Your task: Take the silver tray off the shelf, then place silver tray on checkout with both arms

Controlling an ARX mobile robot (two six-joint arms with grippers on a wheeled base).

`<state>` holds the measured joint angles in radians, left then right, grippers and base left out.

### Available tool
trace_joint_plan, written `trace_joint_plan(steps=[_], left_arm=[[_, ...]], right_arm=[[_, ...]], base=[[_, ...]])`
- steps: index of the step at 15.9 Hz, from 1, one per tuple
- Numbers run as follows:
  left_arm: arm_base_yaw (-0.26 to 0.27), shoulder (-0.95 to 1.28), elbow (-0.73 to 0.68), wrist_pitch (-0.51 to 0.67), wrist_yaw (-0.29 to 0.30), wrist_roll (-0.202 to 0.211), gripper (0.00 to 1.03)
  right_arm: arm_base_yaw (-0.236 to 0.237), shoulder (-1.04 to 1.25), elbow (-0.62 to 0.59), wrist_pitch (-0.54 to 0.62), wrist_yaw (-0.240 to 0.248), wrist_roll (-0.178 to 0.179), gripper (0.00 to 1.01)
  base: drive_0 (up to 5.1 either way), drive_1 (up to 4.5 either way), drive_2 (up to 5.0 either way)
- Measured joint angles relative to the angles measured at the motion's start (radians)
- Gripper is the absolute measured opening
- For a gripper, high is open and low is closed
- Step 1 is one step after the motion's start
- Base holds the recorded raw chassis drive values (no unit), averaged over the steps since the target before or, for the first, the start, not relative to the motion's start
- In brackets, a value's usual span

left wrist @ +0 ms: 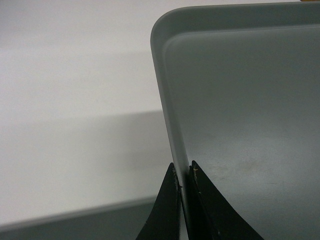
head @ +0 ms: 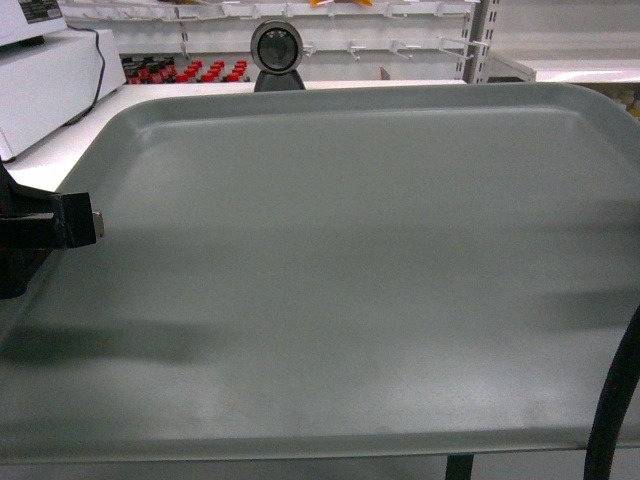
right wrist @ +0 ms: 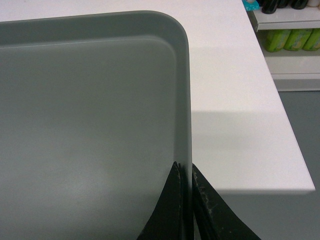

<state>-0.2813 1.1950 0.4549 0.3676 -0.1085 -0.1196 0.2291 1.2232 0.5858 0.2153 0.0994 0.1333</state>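
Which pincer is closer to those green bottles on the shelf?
The right pincer: it grips the silver tray's rim on the side facing the green bottles. The left pincer clamps the opposite rim.

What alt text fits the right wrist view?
The right gripper pinches the right rim of the grey tray, jaws shut on either side of the edge. The tray's far corner lies above the white tabletop, with green bottles on a shelf beyond.

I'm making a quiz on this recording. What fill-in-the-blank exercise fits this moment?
1. Each gripper is shut on the tray's ____.
2. The left gripper and right gripper hold ____ sides of the tray.
3. The checkout top under the tray is ____ in colour.

Missing: rim; opposite; white
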Motion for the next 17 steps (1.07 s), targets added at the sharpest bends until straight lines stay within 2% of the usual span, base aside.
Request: trace_joint_plan(steps=[4, 17], left_arm=[[0.000, 0.000, 0.000, 0.001, 0.001, 0.000, 0.03], [0.001, 0.003, 0.001, 0.002, 0.001, 0.000, 0.03]], right_arm=[[0.000, -0.001, 0.000, 0.000, 0.001, 0.000, 0.03], [0.000, 0.005, 0.001, 0.002, 0.000, 0.000, 0.03]], base=[[-0.1, 4.20, -4.4], [0.0, 0.00, 0.0]])
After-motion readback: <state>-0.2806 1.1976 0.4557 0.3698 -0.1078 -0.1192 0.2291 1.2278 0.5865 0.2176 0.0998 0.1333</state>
